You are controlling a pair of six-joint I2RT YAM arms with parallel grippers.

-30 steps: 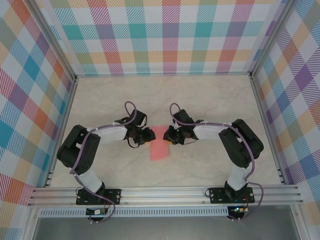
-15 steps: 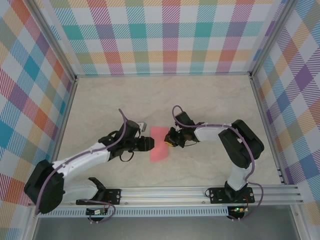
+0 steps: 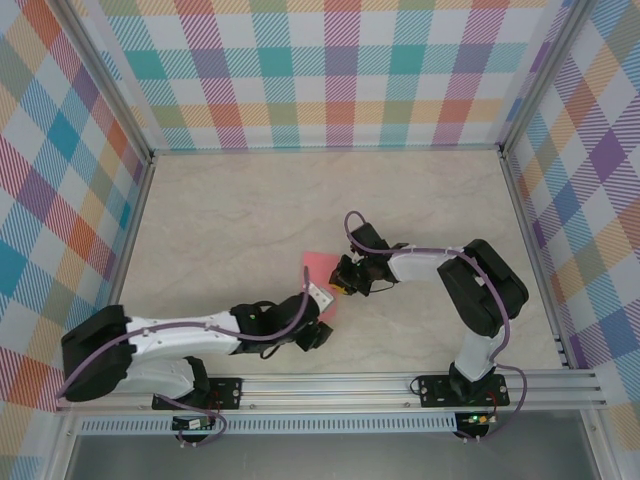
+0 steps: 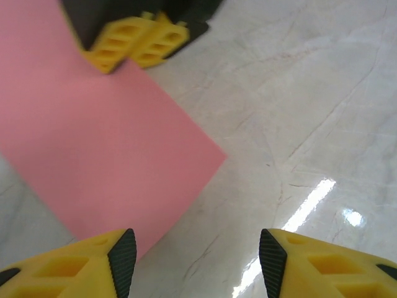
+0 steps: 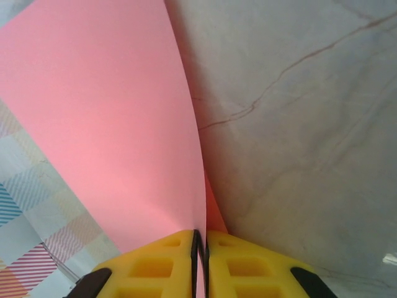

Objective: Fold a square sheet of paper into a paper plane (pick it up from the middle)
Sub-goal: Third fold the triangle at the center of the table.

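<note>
Pink paper (image 3: 318,262) lies mid-table (image 3: 220,210), one edge pinched in the right gripper (image 5: 200,239); the left gripper (image 4: 197,261) hovers at its near corner, jaws spread and empty; a clumsy nudge there could pull the sheet free or skew the fold.

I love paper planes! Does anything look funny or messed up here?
Nothing looks torn or spilled. The pink paper doesn't lie flat: the right gripper pinches its edge, so it curls up off the table.
</note>
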